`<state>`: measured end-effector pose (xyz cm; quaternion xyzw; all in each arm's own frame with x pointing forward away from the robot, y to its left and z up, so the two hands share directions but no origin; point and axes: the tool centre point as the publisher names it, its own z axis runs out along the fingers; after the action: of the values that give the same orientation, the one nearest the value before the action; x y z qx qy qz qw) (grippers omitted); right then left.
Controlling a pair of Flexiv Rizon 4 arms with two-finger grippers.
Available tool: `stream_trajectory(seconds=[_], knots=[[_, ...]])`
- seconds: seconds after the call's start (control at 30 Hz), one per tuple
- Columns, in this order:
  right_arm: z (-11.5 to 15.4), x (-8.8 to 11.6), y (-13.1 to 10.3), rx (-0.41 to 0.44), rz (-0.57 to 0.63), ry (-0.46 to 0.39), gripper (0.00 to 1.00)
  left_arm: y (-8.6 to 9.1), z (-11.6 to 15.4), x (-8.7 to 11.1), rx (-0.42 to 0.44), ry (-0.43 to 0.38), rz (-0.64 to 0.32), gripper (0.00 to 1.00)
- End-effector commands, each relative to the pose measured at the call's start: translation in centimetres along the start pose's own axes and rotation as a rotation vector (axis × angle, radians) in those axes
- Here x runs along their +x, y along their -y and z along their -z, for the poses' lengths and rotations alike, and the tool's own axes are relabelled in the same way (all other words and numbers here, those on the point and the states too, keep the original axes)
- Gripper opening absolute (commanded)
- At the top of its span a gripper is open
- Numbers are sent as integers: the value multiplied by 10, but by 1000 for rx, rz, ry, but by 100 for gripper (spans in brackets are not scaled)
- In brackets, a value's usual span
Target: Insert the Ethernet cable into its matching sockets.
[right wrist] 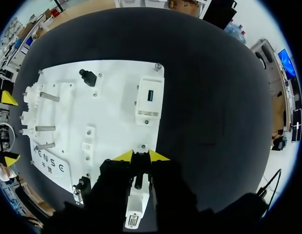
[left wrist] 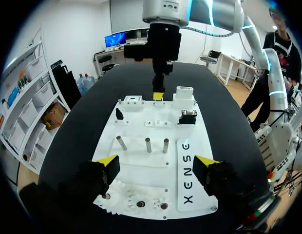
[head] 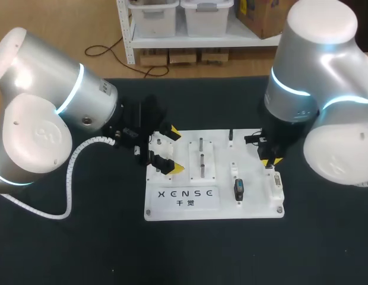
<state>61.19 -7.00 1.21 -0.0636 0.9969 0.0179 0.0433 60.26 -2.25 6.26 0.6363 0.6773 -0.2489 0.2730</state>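
A white board (head: 213, 205) lies mid-table. My right gripper (head: 270, 161) stands over its right side, between two white socket blocks. In the right wrist view its fingers (right wrist: 141, 156) stand close together, shut on a small dark piece (right wrist: 139, 169) that looks like the Ethernet plug. One socket block (right wrist: 150, 100), with a blue port, lies ahead of it. The other block (right wrist: 134, 204) sits under the fingers. My left gripper (head: 172, 151) hangs open at the board's left edge, holding nothing (left wrist: 156, 165). From there the right gripper (left wrist: 159, 95) shows with its tips down at the board.
Three metal pegs (left wrist: 147, 145) stand upright in the board's left half. A black socket (head: 238, 190) sits near the board's front, and a small black knob (right wrist: 87, 76) near its back edge. Black tabletop (head: 83, 249) surrounds the board.
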Motion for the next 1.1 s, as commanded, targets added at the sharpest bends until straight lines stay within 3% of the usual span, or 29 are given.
stream_trajectory(seconds=[0.03,0.17,0.2,0.23,0.77,1.1], knots=[[-17,-1,-1,1,-1,3,0,0,-1,-1,-1,-4,2,100],[-10,-2,0,-32,-27,34,0,0,-1,-1,-1,-4,2,100],[-7,-3,-1,-30,-22,41,42,0,-1,-1,-1,-4,2,100],[-3,-4,-1,-32,-24,48,100,0,-1,-1,-1,-4,2,100],[63,-25,-5,-117,-27,112,100,0,-1,-1,-1,-4,2,100],[68,-28,-5,-132,-18,113,100,0,-1,-1,-1,-4,2,100]])
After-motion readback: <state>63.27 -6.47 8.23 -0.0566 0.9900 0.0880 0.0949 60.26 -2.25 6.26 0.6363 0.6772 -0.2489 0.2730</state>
